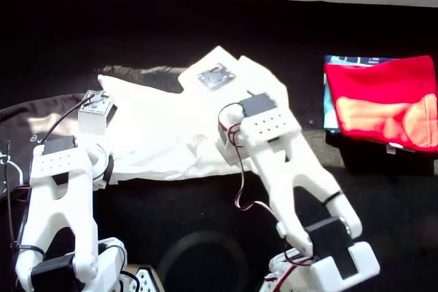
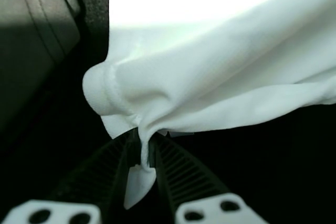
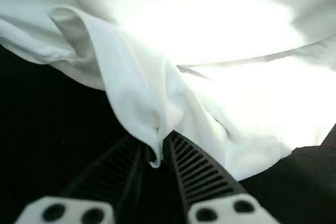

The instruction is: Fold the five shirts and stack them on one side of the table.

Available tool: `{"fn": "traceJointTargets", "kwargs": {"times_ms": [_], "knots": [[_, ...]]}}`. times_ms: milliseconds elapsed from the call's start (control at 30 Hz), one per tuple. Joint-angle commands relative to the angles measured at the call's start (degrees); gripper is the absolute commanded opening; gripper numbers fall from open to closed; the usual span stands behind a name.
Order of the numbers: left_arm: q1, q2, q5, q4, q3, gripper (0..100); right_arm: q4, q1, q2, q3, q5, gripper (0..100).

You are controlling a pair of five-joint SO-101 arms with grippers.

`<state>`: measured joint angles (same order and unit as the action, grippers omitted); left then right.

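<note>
A white shirt point(image 1: 164, 128) lies spread on the black table, partly folded over itself. My left gripper point(image 2: 143, 153) is shut on a hem corner of the white shirt point(image 2: 210, 87) at its left side. My right gripper point(image 3: 157, 156) is shut on a bunched fold of the white shirt point(image 3: 210, 51) near its front right edge. In the high view the left arm point(image 1: 65, 189) stands at the shirt's left corner and the right arm point(image 1: 274, 148) at its lower right. A folded red shirt point(image 1: 387, 100) tops a stack at the right side.
A dark shirt point(image 1: 34, 117) lies at the left edge, beside the white one. The stack at the right rests on a blue shirt point(image 1: 332, 111) and a dark layer. Black table point(image 1: 171, 32) stretches behind and in front.
</note>
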<state>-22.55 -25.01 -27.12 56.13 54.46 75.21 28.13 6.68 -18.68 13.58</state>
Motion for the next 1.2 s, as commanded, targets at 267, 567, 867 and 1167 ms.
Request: {"fn": "traceJointTargets", "kwargs": {"times_ms": [267,567,867,1167], "knots": [[2.2,-0.9,0.2,9.9,-12.0,1,-1.4,-15.6,15.3,3.6,4.9,0.6],[12.3,-0.4,4.2,32.7,-36.3,1,-8.1,-18.9,15.7,4.7,5.7,0.6],[15.4,-0.4,4.7,31.3,-20.0,1,-7.3,-26.2,16.0,4.1,16.6,0.6],[15.3,-0.6,-3.3,30.2,-7.3,19,-2.0,-23.6,16.1,4.1,16.6,0.6]]}}
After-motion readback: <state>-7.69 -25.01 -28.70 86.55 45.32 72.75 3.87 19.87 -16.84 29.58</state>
